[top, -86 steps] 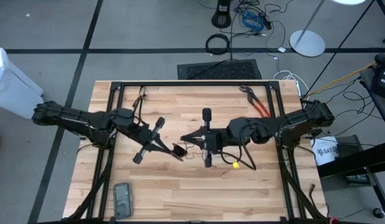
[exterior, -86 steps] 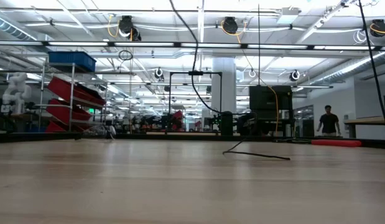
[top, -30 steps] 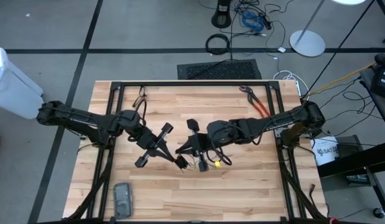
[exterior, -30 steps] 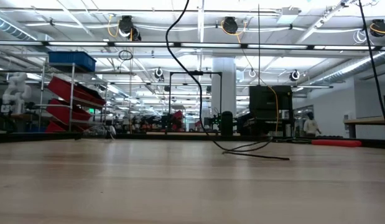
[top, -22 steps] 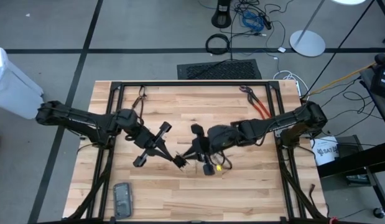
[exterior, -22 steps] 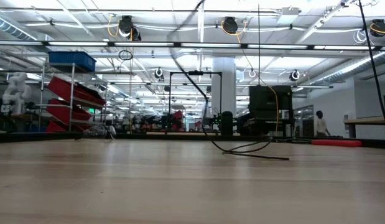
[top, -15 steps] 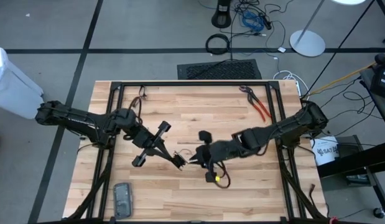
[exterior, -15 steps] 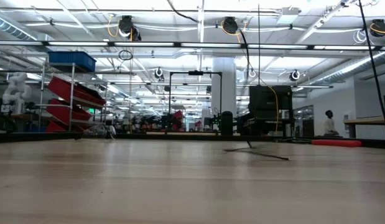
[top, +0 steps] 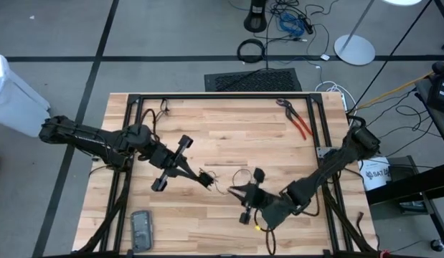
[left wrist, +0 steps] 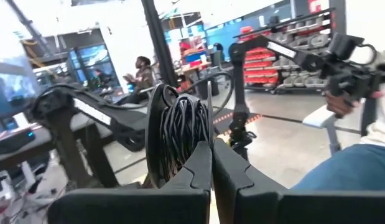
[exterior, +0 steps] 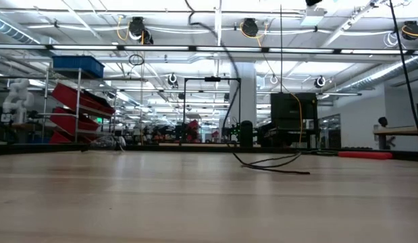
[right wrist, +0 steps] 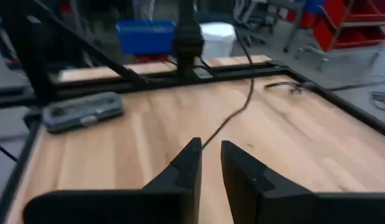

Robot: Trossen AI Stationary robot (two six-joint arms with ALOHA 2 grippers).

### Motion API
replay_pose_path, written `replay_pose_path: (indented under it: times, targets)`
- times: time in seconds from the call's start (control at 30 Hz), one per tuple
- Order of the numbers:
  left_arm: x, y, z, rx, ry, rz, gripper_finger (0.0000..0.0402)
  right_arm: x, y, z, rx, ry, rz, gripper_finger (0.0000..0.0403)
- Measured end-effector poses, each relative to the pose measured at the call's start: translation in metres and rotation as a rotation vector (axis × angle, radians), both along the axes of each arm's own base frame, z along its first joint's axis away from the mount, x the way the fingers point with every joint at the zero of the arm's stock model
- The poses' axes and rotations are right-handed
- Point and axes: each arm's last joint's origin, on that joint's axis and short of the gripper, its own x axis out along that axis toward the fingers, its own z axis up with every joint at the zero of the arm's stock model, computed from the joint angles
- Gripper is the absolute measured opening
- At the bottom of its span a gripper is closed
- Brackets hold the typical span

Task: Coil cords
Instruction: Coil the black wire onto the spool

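While both arms hang over the middle of the wooden table, the scene reads as follows.

Table (top: 207, 122): pale planks inside a dark frame; the middle of the far half is bare wood, as is the near right corner.

Left arm: it reaches in from the left edge toward the centre.

Right arm: it comes in from the right edge and bends toward the near centre.

Left gripper (top: 206, 178): its fingers are pressed nearly together on a wound bundle of the cord (left wrist: 183, 127); in the left wrist view the black turns stand bunched just above the fingertips.

Right gripper (top: 233, 190): just right of the left gripper, apart from it; in the right wrist view its fingers (right wrist: 186, 165) are parted by a narrow gap and the cord runs on from that gap across the wood, but whether they pinch it I cannot tell.

Cord, loose part: a thin loop arcs between the two grippers, hanging above the planks.

Pliers (top: 297, 122): red handles, near the far right corner, well apart from both grippers.

Grey case (top: 141, 228): flat by the near left edge; contents unseen.
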Motion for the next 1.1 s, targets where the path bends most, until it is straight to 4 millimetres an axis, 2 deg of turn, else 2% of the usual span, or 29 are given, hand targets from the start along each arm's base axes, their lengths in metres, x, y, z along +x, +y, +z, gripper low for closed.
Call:
replay_pose_path:
  times: [0.13,0.37,0.5,0.73,1.1]
  targets:
    - [-0.001,0.001,0.001,-0.009,0.003,0.021,0.0002,0.009,-0.003,-0.016,-0.010,-0.089,0.008,0.0082]
    - [0.000,0.001,0.001,-0.014,0.005,0.048,0.0002,0.036,-0.017,-0.036,-0.097,-0.133,-0.064,0.0179]
    - [0.000,0.001,0.000,-0.013,0.014,0.048,0.0002,0.045,-0.027,-0.044,-0.107,-0.147,-0.097,0.0203]
    - [0.000,0.002,-0.001,-0.009,0.025,0.061,0.0002,0.054,-0.038,-0.050,-0.062,-0.154,-0.070,0.0179]
    - [0.000,0.002,-0.001,-0.002,0.022,0.064,0.0002,0.054,-0.038,-0.048,-0.057,-0.164,-0.067,0.0083]
